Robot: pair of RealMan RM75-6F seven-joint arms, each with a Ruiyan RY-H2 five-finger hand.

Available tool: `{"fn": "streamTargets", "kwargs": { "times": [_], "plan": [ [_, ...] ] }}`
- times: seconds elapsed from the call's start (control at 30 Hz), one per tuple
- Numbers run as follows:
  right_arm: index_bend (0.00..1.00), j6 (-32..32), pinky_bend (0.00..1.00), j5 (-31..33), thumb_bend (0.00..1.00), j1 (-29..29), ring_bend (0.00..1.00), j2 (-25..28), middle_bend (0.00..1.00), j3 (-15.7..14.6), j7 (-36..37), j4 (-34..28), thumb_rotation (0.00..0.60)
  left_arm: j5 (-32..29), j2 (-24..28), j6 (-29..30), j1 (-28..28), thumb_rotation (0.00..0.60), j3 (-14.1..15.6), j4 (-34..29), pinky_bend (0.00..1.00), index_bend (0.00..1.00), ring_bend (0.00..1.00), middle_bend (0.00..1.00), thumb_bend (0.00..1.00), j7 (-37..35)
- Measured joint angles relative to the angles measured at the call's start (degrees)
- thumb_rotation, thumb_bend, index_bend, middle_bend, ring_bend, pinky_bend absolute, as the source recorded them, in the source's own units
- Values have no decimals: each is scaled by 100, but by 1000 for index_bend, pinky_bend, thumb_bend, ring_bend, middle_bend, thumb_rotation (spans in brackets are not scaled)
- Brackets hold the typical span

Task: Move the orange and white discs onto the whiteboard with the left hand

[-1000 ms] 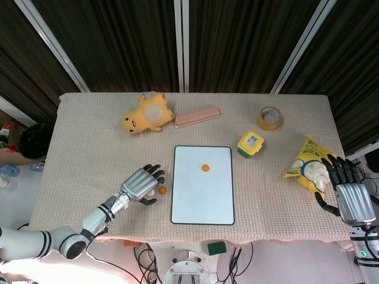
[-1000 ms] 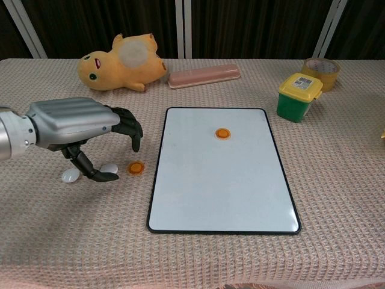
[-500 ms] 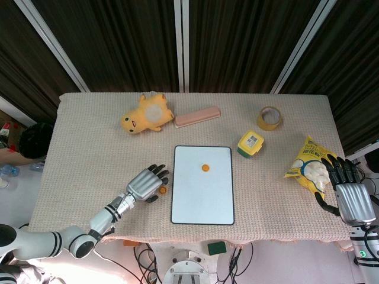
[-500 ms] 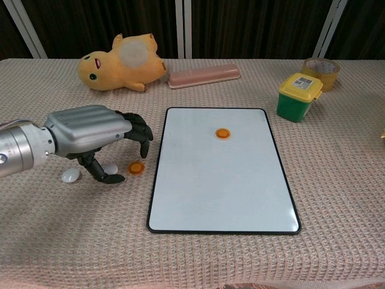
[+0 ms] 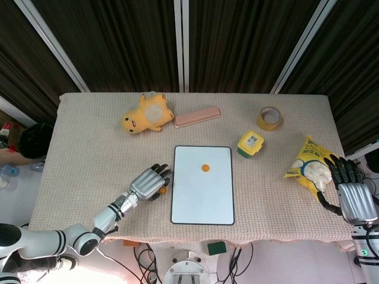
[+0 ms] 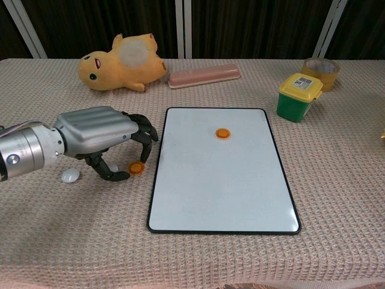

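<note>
One orange disc (image 6: pixel 223 133) lies on the upper part of the whiteboard (image 6: pixel 222 192). A second orange disc (image 6: pixel 136 168) lies on the table cloth just left of the board's edge. My left hand (image 6: pixel 102 135) hovers over it, fingers arched down and apart, thumb tip close to the disc, nothing visibly held. A white disc (image 6: pixel 71 175) lies on the cloth further left, beside the wrist. Another white disc is mostly hidden under the hand. In the head view the left hand (image 5: pixel 150 183) sits beside the whiteboard (image 5: pixel 201 195). My right hand (image 5: pixel 349 192) is held above the table at the far right, holding nothing.
A yellow plush toy (image 6: pixel 120 63) and a pink case (image 6: pixel 204 76) lie behind the board. A green box with a yellow lid (image 6: pixel 299 95) and a tape roll (image 6: pixel 320 71) stand at the back right. A yellow snack bag (image 5: pixel 309 165) lies by the right hand.
My left hand has slid right toward the whiteboard and lowered its fingers over the orange disc on the cloth, covering the nearer white disc. The right hand has stayed still.
</note>
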Motion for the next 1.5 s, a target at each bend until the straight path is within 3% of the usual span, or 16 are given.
{"fn": "streamTargets", "kwargs": {
  "times": [0.53, 0.87, 1.2, 1.5],
  "plan": [
    [0, -38, 0, 17, 315, 15, 0, -18, 0, -6, -31, 8, 600, 94, 46, -59, -26, 599, -160, -99, 192, 512, 88, 194, 288, -256],
    [0, -64, 0, -1, 315, 35, 0, -35, 0, -15, -65, -12, 600, -58, -27, -535, -568, 600, -680, -183, 192, 514, 88, 205, 288, -304],
    [0, -39, 0, -7, 315, 38, 0, 48, 0, 6, -13, -8, 600, -819, -696, -1177, -1330, 599, -1220, 701, 190, 522, 88, 213, 288, -77],
    [0, -25, 0, 52, 314, 41, 0, 89, 0, 56, 85, 35, 600, -1378, -1209, -1457, -1832, 599, -1382, 1624, 189, 522, 88, 213, 288, 192]
  ]
}}
